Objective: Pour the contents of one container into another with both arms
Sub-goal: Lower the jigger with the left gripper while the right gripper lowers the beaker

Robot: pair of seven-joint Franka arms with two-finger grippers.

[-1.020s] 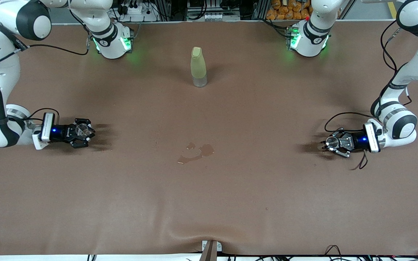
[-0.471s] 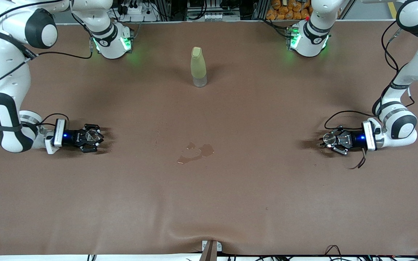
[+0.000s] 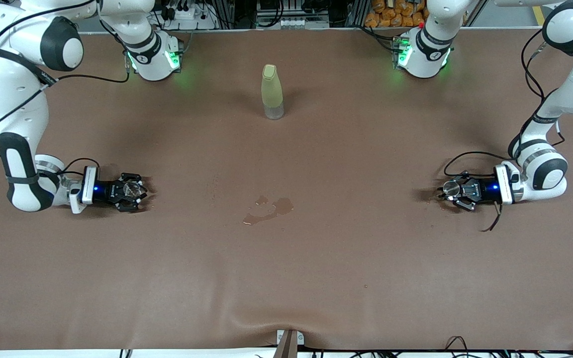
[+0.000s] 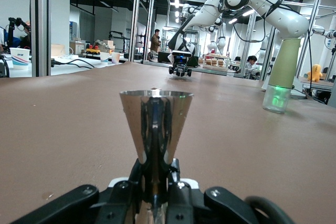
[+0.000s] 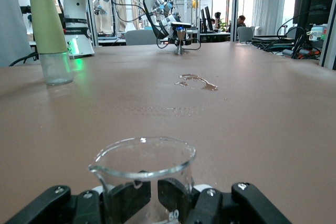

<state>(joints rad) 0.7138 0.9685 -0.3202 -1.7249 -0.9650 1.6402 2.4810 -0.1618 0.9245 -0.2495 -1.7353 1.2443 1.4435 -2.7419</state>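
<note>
A brown-covered worktop (image 3: 286,278) is seen, with two white jointed robot arms based along its edge farthest from the front camera.

The right gripper (image 3: 130,191) is held low, just above the worktop, near the right arm's end of it. Its fingers are closed on a small clear glass beaker (image 5: 143,174), which is kept upright with its pouring lip visible in the right wrist view. In the front view the beaker (image 3: 131,188) is seen as a round transparent rim between the black fingers.

The left gripper (image 3: 456,191) is held low over the worktop near the left arm's end. Its fingers are clamped on a shiny metal cone-shaped measuring cup (image 4: 156,128), held upright with the wide mouth upward. In the front view the cup (image 3: 449,187) appears as a small silvery circle.

A tall pale yellow-green bottle with a clear base (image 3: 272,92) stands upright near the middle of the edge where the bases are mounted, well apart from both grippers. A small wet patch of spilled liquid (image 3: 269,209) lies on the worktop roughly midway between the two grippers.
</note>
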